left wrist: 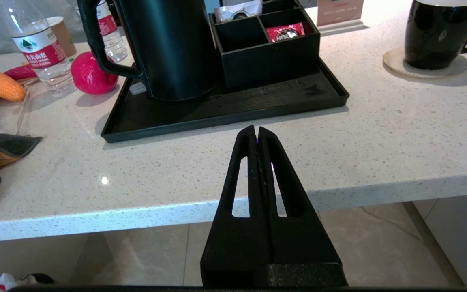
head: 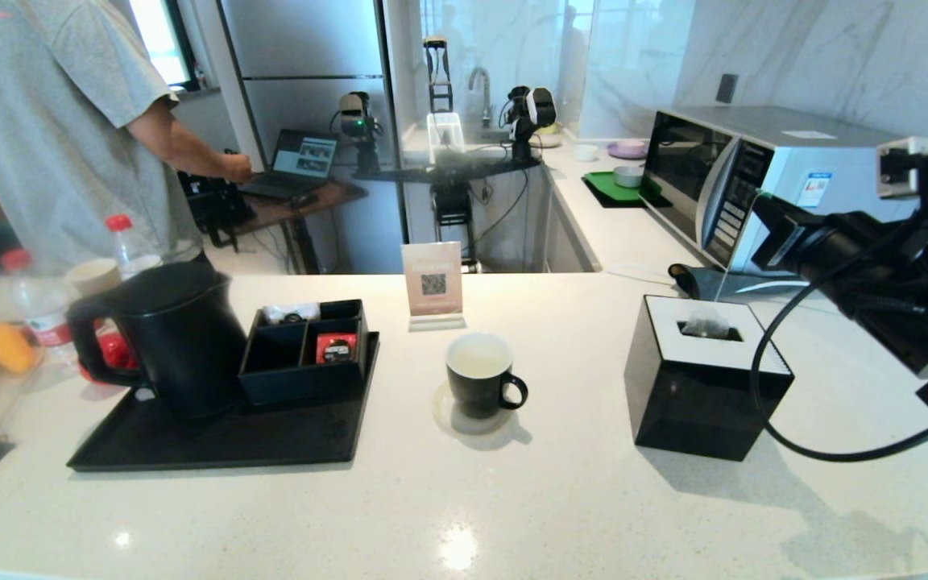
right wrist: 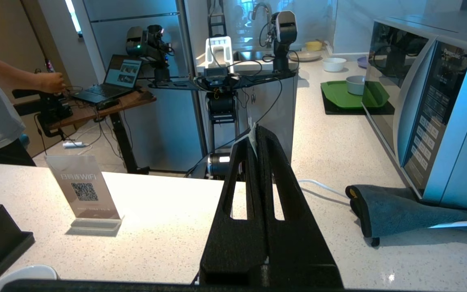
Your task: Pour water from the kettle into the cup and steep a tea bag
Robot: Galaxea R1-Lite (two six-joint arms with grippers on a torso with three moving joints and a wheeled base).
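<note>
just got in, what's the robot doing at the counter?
Tea setup. The kettle stands untouched on the black tray; the cup sits on its coaster. The right gripper is raised over the counter, shut, with something small and white pinched at its tip, possibly a tea-bag tag. The left gripper is shut and parked off the counter's near edge.

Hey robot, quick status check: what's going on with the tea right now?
Left gripper shut, empty, parked at the counter edge. Right gripper shut on a white tag, raised by the microwave. Kettle on its tray; cup unobstructed.
</note>
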